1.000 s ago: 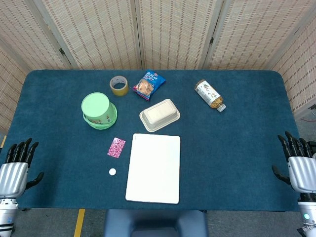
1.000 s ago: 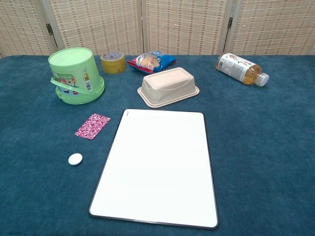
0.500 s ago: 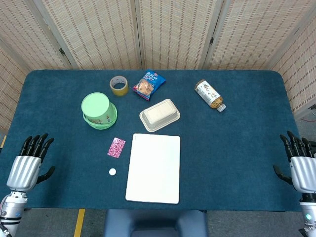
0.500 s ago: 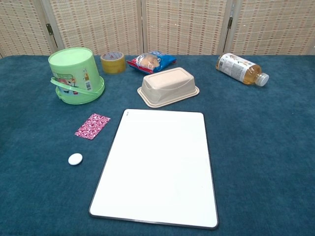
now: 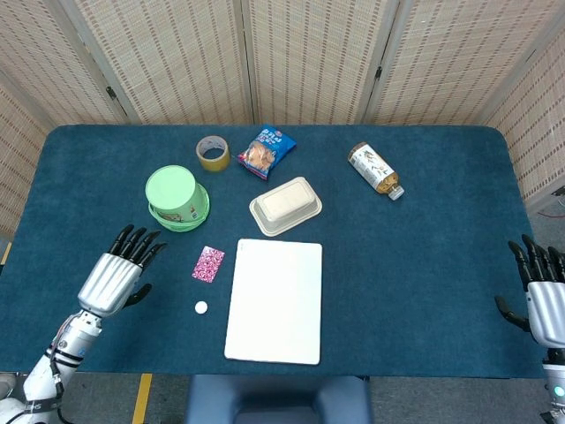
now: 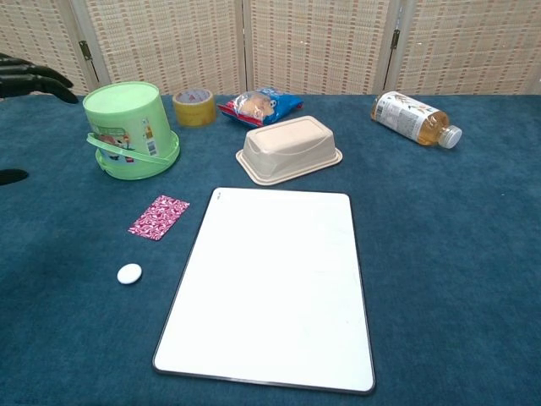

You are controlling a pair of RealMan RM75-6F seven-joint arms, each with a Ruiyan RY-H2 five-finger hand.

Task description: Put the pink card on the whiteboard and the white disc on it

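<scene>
Pink card beside whiteboard, left hand apparently empty, fingers spread

Left hand — fingers spread; right hand — likewise.

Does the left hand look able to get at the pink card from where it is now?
Probably yes. The left hand, open and holding nothing, is just left of the pink card, with only bare table between them.
</scene>
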